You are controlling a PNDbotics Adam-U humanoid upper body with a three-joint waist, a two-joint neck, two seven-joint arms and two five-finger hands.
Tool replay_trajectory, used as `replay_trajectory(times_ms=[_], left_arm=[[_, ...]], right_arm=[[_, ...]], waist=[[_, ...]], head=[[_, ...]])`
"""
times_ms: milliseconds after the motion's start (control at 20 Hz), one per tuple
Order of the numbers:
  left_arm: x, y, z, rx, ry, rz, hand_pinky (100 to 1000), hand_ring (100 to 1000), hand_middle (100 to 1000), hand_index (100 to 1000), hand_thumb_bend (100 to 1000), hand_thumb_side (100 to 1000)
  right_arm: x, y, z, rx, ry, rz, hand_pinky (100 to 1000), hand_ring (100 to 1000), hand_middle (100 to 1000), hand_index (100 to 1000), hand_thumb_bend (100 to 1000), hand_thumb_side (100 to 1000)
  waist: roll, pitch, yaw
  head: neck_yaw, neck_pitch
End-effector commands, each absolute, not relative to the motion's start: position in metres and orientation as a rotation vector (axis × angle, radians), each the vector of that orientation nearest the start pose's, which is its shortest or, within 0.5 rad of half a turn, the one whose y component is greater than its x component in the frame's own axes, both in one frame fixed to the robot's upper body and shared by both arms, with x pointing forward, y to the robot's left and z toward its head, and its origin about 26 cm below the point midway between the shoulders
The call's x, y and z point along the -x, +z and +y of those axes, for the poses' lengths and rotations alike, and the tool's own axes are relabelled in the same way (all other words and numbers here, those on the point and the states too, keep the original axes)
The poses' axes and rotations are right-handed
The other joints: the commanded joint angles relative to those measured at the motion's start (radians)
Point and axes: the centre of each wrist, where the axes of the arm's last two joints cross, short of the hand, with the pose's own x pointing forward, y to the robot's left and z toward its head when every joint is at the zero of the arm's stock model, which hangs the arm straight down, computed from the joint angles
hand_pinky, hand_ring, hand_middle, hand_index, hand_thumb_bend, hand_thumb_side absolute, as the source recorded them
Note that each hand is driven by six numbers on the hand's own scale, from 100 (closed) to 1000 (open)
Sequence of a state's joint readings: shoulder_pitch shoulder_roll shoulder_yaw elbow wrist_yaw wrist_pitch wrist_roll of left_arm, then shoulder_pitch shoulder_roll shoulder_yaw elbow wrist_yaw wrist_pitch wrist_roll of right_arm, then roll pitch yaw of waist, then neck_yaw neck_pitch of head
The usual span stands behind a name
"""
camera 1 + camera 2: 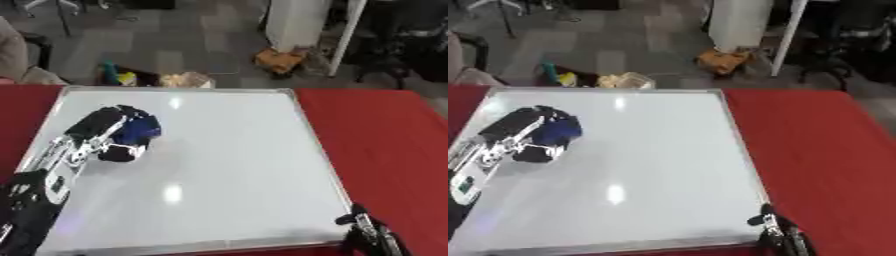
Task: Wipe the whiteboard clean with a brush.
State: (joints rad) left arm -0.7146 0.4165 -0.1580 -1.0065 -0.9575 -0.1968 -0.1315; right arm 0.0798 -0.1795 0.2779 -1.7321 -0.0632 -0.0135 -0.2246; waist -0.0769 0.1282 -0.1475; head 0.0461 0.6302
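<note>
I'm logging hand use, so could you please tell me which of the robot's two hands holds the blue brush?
The left hand, curled round the blue brush on the whiteboard; the right hand rests idle at the board's near corner.

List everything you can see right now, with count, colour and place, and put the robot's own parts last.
whiteboard: one, white with a silver frame, lying flat on the table and filling most of the view; no marks can be made out on it.
brush: one, blue, on the board's left part, under the left hand.
table cover: one, red, showing to the board's right and at its far left.
floor clutter: a few yellowish and orange things on the grey floor beyond the table; what they are cannot be told.
left hand: one, black and silver, fingers curled round the brush.
right hand: one, black, at the lower right corner beside the board's near edge, fingers up.
</note>
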Motion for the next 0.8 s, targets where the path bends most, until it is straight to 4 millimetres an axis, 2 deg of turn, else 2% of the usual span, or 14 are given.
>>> replay_trajectory(times_ms=[50, 800], left_arm=[[-0.452, 0.119, 0.296, -1.002, -1.367, -1.483, 478, 644, 676, 878, 150, 348], [-0.452, 0.082, 0.298, -0.997, -1.397, -1.400, 481, 643, 674, 875, 151, 388]], right_arm=[[-0.245, 0.010, -0.211, 0.021, 0.100, -1.654, 345, 248, 100, 543, 100, 826], [-0.245, 0.010, -0.210, 0.018, 0.101, -1.653, 345, 248, 100, 543, 100, 827]], waist=[[0.003, -0.009, -0.002], [0.000, -0.002, -0.003]], head=[[0.002, -0.013], [0.004, -0.013]])
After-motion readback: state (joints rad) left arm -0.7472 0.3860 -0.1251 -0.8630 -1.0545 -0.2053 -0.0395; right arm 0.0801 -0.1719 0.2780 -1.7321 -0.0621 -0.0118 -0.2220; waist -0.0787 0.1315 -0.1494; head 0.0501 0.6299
